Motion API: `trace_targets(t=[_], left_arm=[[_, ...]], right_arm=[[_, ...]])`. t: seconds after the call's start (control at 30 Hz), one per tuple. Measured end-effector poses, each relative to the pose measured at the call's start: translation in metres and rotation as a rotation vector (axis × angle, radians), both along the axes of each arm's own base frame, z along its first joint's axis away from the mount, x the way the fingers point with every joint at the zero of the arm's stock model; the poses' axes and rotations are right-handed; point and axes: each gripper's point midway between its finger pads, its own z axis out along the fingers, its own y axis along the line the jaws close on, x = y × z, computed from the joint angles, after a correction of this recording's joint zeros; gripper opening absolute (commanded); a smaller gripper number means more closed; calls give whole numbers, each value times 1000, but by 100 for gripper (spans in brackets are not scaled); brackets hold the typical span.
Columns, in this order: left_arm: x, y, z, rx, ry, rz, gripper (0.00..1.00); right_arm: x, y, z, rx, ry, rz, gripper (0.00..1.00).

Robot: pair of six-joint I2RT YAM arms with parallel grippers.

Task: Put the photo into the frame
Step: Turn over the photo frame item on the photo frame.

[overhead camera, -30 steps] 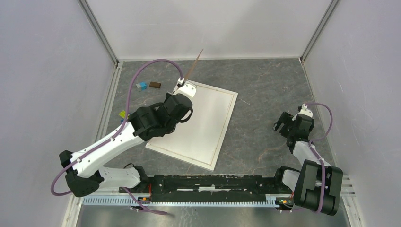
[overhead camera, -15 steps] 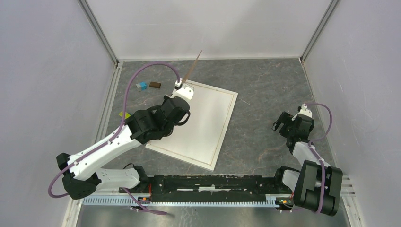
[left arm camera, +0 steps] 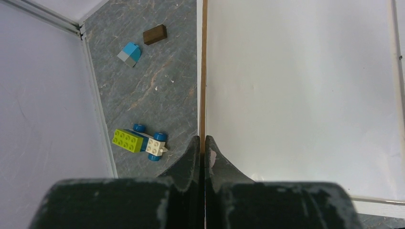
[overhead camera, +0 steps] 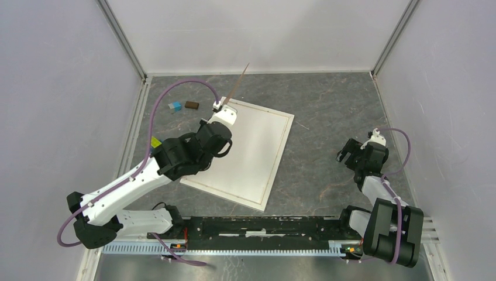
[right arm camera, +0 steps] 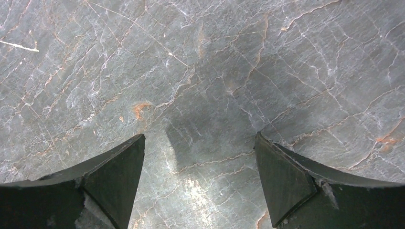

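On the grey desk (overhead camera: 327, 111) the white frame (overhead camera: 275, 162) lies flat, filled by what is probably the photo (overhead camera: 251, 152), face down with its plain back showing. The left fingers (left arm camera: 191, 157) pinch shut on a thin brown backing board (left arm camera: 203, 71), held on edge along the frame's left side. The right fingers (right arm camera: 119, 162) gape wide and empty, well apart. Likely left to do: laying the board on.

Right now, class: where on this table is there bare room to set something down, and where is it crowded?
Bare table lies between the frame and the open right gripper, and beyond to the far wall. Crowded: the strip left of the frame, with blue block, brown block, toy car and left arm.
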Motion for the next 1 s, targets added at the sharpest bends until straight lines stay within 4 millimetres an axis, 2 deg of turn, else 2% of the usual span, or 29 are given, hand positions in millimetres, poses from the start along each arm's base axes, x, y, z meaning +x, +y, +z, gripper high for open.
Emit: trace_targets(t=[0.23,0.57,1.0], left_arm=[[1,-2,1,-15,-1,14,2],[3,-10,14,-40,-12,8,2],[1,-10,8,-32,-2,8,2]], right_arm=[[0,0,0,1,-1,2,90],[1,1,1,4,-7,7,90],[2,3,1,9,-9,16,90]])
